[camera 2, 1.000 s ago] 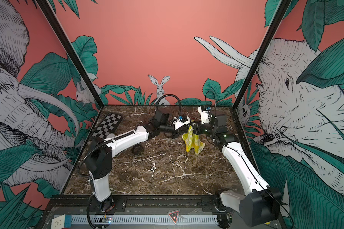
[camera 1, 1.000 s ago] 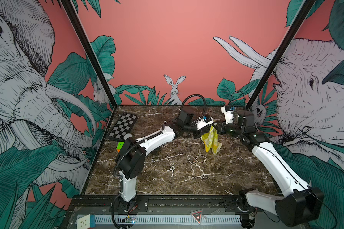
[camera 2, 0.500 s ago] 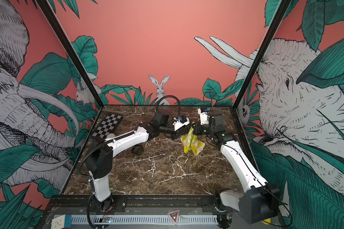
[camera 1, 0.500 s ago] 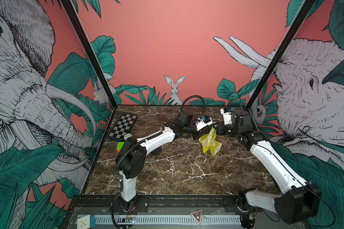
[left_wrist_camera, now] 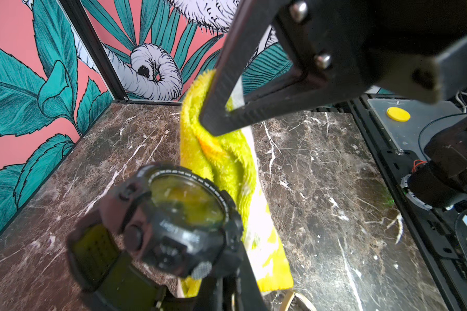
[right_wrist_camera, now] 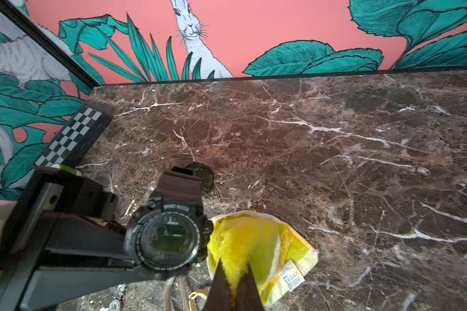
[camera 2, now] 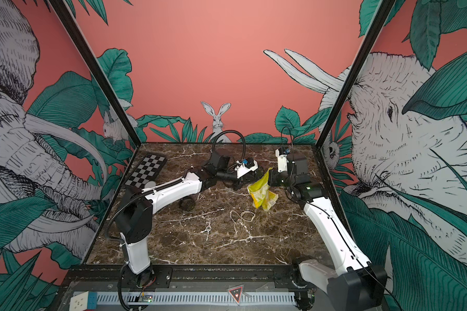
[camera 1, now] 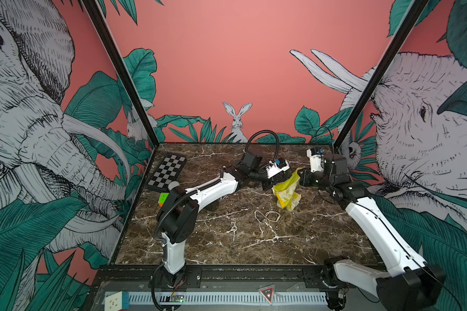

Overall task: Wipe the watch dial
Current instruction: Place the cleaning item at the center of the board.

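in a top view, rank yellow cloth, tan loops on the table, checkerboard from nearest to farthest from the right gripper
1. yellow cloth: pinched in the shut jaws of the right gripper, hanging just below it.
2. tan loops: lying flat, nearer the camera than the cloth.
3. checkerboard: far across, on the left side.

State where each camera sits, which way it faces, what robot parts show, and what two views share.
Top views: high over the front rail, looking down and back across the table; left arm and right arm show whole.
Left wrist: on the left arm, facing the right wall; shows the right gripper shut on the yellow cloth behind the watch.
Right wrist: on the right arm, facing the rabbit wall; shows its own fingertips and the left gripper.
Shared: both wrist views show watch beside cloth.
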